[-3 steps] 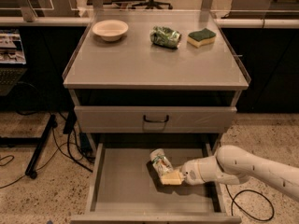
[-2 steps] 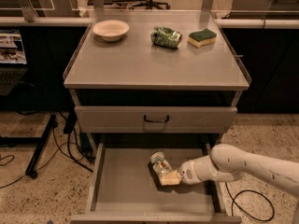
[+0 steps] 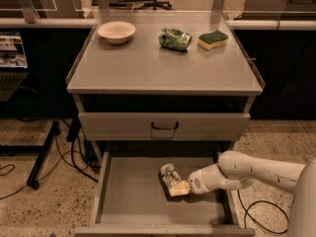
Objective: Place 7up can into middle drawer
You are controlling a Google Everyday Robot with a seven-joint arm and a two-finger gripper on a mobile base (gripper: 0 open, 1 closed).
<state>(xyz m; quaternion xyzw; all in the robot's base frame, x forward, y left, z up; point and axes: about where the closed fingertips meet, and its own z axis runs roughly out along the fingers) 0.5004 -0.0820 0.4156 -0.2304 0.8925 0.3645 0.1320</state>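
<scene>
The 7up can (image 3: 169, 175), whitish-silver with green markings, lies tilted inside the open middle drawer (image 3: 128, 201), right of its centre, with its silver end pointing to the back. My gripper (image 3: 180, 188) reaches in from the right on a white arm. It is slightly open at the near end of the can, low over the drawer floor. The fingertips (image 3: 177, 190) show as a pale yellowish block against the can.
The drawer above is shut, with a black handle (image 3: 164, 127). On the cabinet top stand a bowl (image 3: 116, 31), a dark green crumpled bag (image 3: 175, 38) and a sponge (image 3: 213, 39). Cables (image 3: 64, 157) lie on the floor at the left.
The arm has shifted a little downward. The can has sunk slightly toward the drawer floor with the gripper.
</scene>
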